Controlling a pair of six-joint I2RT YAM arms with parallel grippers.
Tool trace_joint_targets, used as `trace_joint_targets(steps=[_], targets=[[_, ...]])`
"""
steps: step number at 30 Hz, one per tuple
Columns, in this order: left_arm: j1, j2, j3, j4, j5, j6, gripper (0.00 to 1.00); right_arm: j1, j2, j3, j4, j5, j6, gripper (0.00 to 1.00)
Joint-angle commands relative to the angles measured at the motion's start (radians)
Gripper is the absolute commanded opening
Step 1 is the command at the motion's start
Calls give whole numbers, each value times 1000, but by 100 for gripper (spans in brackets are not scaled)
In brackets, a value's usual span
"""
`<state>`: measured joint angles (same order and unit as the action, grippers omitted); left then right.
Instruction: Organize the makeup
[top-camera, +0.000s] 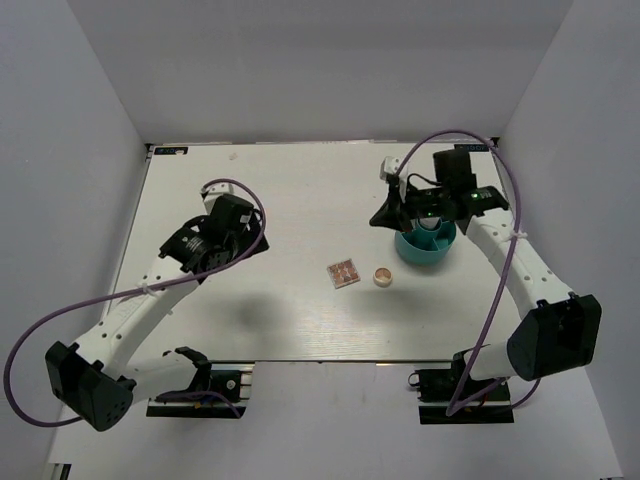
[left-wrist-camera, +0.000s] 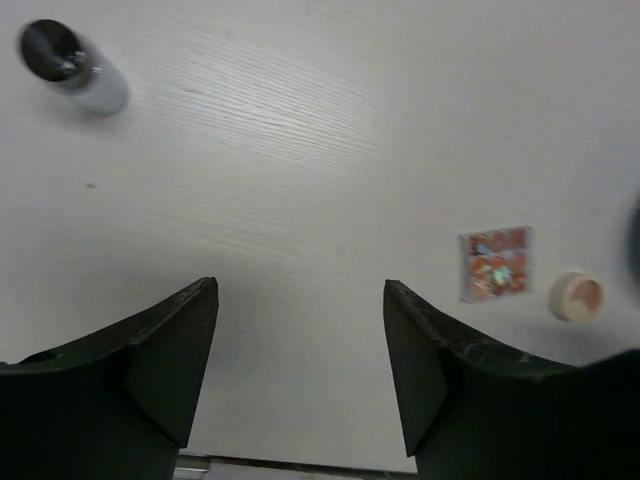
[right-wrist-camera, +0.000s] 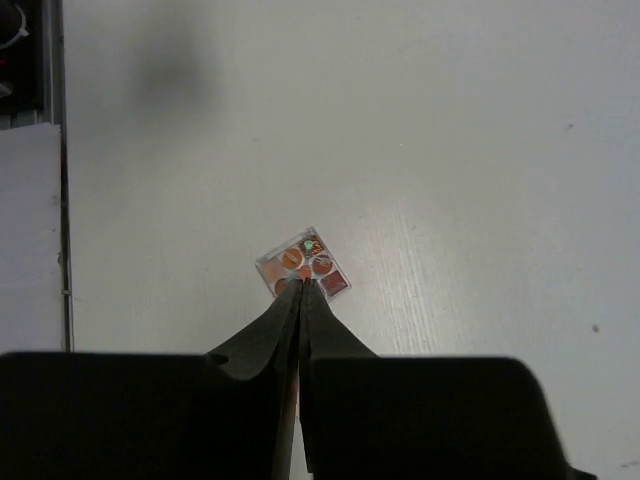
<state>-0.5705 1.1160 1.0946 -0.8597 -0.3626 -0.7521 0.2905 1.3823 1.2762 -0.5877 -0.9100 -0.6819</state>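
- Left gripper (left-wrist-camera: 300, 290): released, fingers spread wide, hanging over bare table (top-camera: 300, 200) on the left side; nothing between them.
- Pale cylinder with a dark end (left-wrist-camera: 85, 75): standing on the table, seen only in the left wrist view, well apart from the other items.
- Square pinkish-brown palette (top-camera: 343, 272): flat on the table near its middle.
- Round beige compact (top-camera: 382, 276): just beside the palette, on its right, apart from it.
- Right gripper (right-wrist-camera: 301, 285): clenched, fingers pressed together; a thin reddish sliver shows in the seam, but what it is cannot be told.
- Teal cup (top-camera: 410, 255): right of the compact, under the right gripper; contents unclear.
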Motion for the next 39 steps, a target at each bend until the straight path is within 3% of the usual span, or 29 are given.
trace_joint_targets(steps=[1, 2, 5, 7, 8, 11, 20, 28, 34, 39], targets=[[56, 5, 11, -98, -96, -6, 75, 64, -32, -55, 121, 25, 76, 6], [87, 5, 5, -95, -98, -12, 69, 88, -32, -70, 130, 36, 96, 20], [156, -1, -16, -105, -116, -12, 62, 134, -29, -139, 184, 66, 139, 40], [193, 13, -25, -104, -119, 0, 63, 154, -23, -188, 206, 72, 151, 44], [227, 43, -24, -107, -122, 17, 74, 171, -23, -205, 238, 77, 174, 46], [271, 119, -1, -116, -145, 51, 92, 183, -26, -245, 272, 80, 194, 49], [451, 364, 39, 51, -105, 213, 97, 194, -26, -253, 270, 135, 182, 54], [546, 536, 119, 197, 43, 333, 91, 196, -29, -222, 195, 175, 124, 54], [555, 553, 105, 248, 132, 326, 79, 194, -20, -199, 166, 204, 101, 54], [555, 516, 85, 232, 140, 324, 78, 191, 1, -172, 158, 214, 93, 54]])
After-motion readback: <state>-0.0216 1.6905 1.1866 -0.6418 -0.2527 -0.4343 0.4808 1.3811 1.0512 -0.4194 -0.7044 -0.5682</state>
